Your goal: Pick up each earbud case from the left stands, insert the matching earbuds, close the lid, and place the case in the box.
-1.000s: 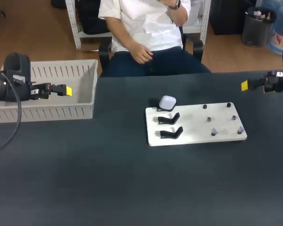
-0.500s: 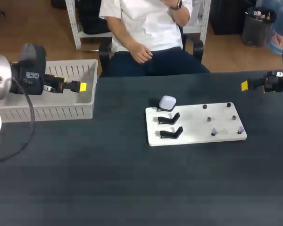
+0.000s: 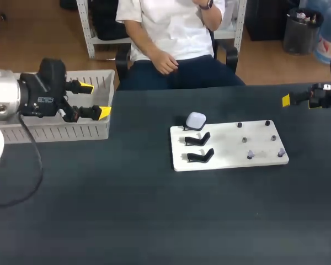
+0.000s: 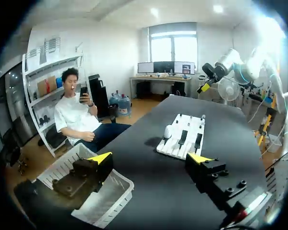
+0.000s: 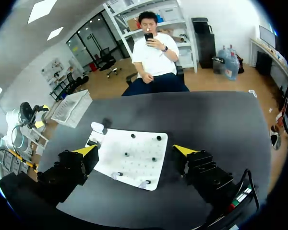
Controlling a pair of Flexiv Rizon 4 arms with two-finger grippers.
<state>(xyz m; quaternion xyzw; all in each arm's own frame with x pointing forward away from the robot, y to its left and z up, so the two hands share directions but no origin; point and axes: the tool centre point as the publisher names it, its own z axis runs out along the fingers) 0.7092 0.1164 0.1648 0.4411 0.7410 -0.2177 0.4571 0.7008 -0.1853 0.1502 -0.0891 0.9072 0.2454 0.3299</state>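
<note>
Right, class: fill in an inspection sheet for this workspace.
Surface: dark table, white board lying on it.
Job's things: one white case on the board's rearmost stand; two black stands empty; pegs on the board's right half; white box at the table's left.
Clutter: nothing seen.
End effectors: left end effector open, over the box's right end; right end effector open, near the table's right edge.
Cables: black cable hanging from the left arm.
Surroundings: seated person, white shelving and a bin beyond the table.

Apart from the job, I see the dark, matte, flat-topped table [image 3: 154,221], its far edge running straight across the head view.
</note>
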